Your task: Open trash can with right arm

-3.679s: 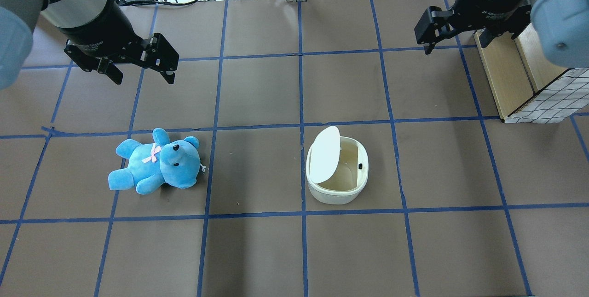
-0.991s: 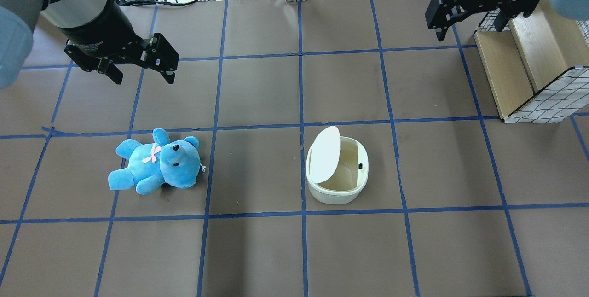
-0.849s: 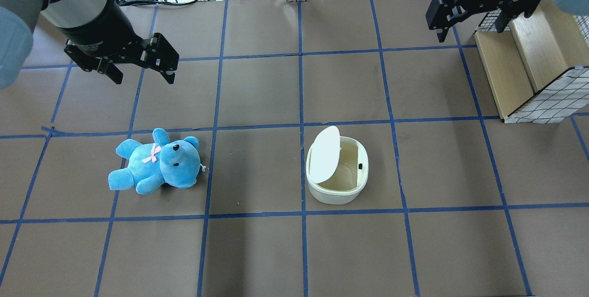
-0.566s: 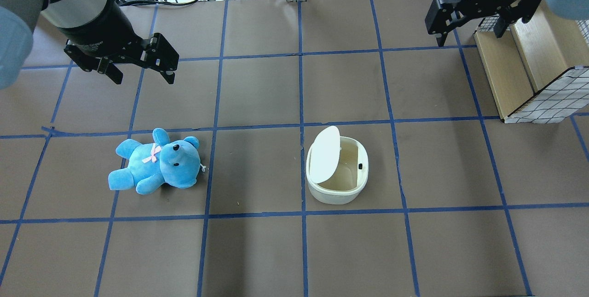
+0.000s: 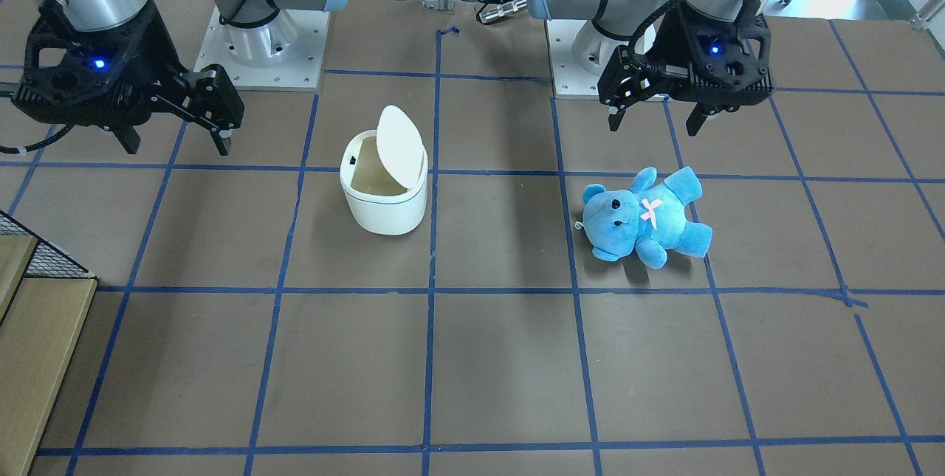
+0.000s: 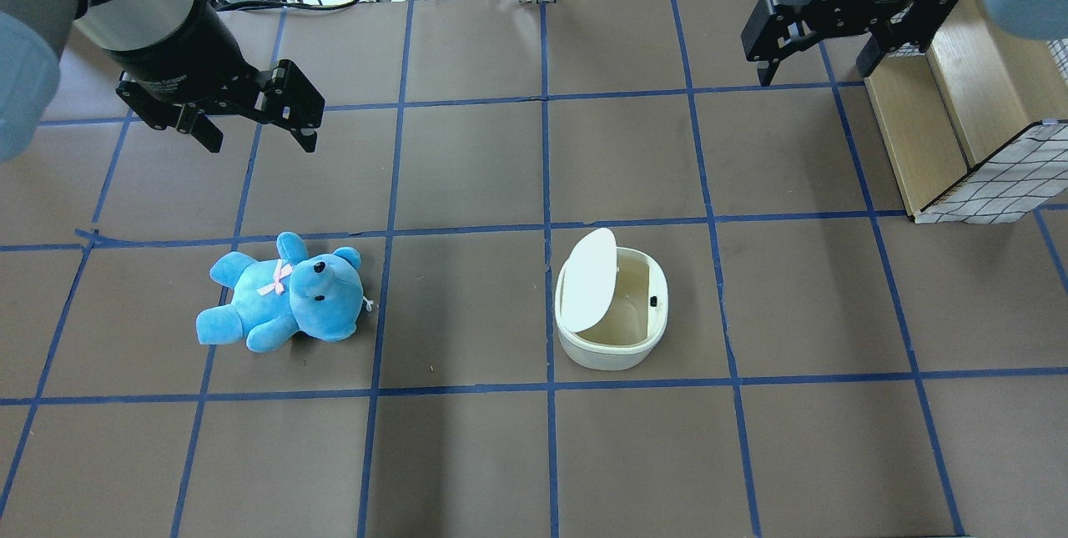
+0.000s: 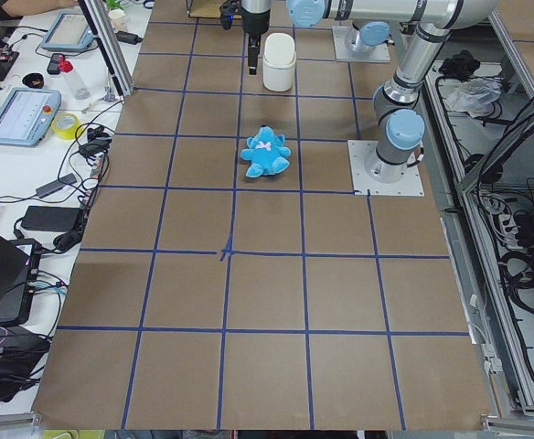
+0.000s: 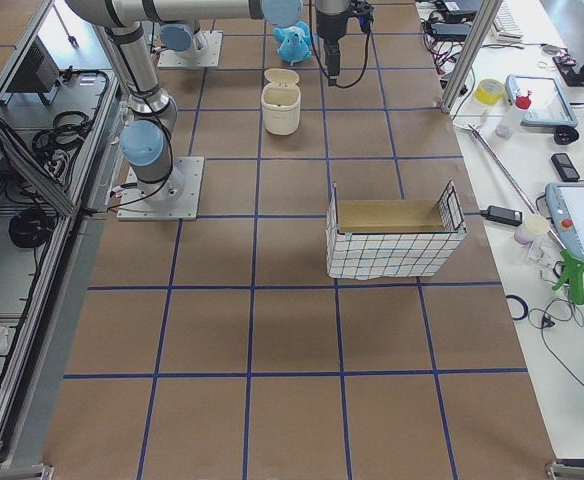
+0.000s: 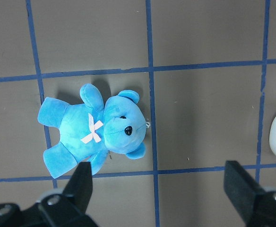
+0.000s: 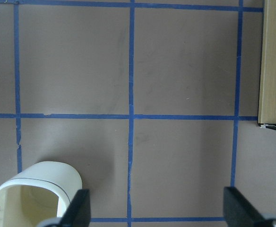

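The white trash can (image 6: 611, 348) stands right of the table's middle with its flip lid (image 6: 588, 279) tilted up, so the beige inside shows. It also shows in the front view (image 5: 384, 207) and at the lower left of the right wrist view (image 10: 57, 175). My right gripper (image 6: 813, 71) is open and empty, hovering far behind and to the right of the can; it also shows in the front view (image 5: 177, 145). My left gripper (image 6: 260, 144) is open and empty, behind the blue teddy (image 6: 284, 296).
A wooden box with wire-mesh sides (image 6: 959, 121) stands at the right edge, close beside my right gripper. The teddy lies left of the can, about two tape squares away. Cables and tools lie beyond the table's far edge.
My right gripper has shifted a little left and nearer, away from the wooden box. The lid stays tilted up throughout. The teddy and left arm have not moved.
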